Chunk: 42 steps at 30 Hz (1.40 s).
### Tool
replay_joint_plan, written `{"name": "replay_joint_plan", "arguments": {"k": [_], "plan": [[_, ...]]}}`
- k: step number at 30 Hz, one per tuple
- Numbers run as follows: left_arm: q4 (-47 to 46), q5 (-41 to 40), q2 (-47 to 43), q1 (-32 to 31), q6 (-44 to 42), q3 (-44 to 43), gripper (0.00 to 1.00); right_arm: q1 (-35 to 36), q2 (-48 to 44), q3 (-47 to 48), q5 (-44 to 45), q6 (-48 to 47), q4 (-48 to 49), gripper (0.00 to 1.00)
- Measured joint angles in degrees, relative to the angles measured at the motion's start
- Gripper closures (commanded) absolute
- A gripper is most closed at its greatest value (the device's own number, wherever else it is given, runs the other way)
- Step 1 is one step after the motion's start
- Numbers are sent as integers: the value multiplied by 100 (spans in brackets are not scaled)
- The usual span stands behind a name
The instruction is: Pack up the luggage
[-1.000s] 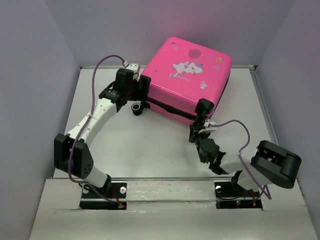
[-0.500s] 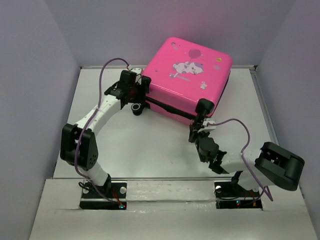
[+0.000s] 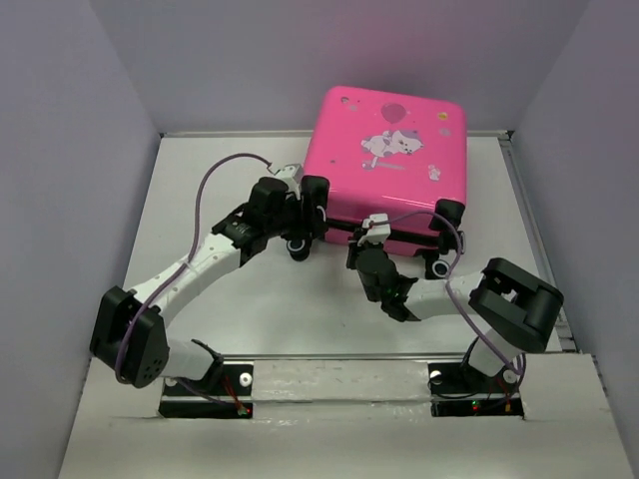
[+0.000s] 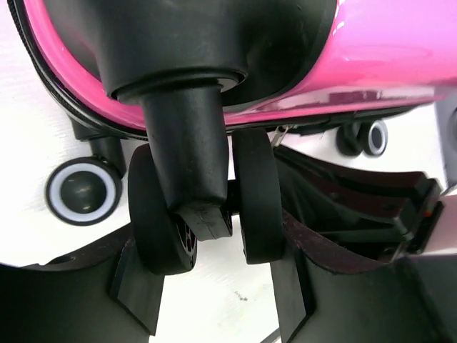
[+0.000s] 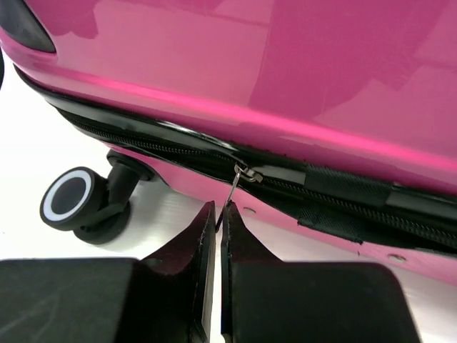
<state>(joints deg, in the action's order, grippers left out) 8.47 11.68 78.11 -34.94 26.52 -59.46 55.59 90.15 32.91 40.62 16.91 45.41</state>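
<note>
Two arms at the pink luggage
Left end effector clamps a wheel — right end effector pinches the zipper pull.

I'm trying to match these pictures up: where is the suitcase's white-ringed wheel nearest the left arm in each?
Top external: white-ringed wheel centre-left, just below the left gripper.
Left wrist: wheel at the left edge.
Right wrist: wheel at lower left.
Shared landmark: the pink suitcase's black zipper, whose pull the right gripper pinches.
</note>
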Motion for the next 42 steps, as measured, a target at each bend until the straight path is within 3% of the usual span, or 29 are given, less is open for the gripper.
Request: {"name": "replay_joint_plan", "arguments": {"k": [6,8,12,16,21,25,29,30,34,37,42], "plan": [[-623,-68,-651,219,577,750,94,103,741,553,-181,389,356,93],[-603,109,-949,216,761,940,94,234,1137,907,-1008,603,673,93],[-476,269,-1241,70,874,999,94,1001,1497,1202,-1836,868,1252,93],[-177,442,-1298,-31,907,942,94,1193,909,920,-2059,793,1134,93],[-142,678,-1298,57,1001,931,94,1174,-444,-142,-1650,704,885,93],[-258,807,-1292,52,1126,946,94,1110,-898,-437,-1386,706,684,93],[-258,824,-1285,42,1158,946,94,1014,-1423,-826,-1147,752,-179,93],[-260,796,-1266,-2,1165,946,94,916,-1676,-922,-1080,789,-527,90],[-323,638,-1176,-361,1329,955,94,553,-2623,-846,-785,942,-1908,48],[-608,481,-1023,-868,1624,1027,94,282,-3099,-603,-723,1005,-2876,39],[-1419,278,-595,-1598,2028,1152,94,-697,-3628,-579,-1231,1047,-3705,41]]}}
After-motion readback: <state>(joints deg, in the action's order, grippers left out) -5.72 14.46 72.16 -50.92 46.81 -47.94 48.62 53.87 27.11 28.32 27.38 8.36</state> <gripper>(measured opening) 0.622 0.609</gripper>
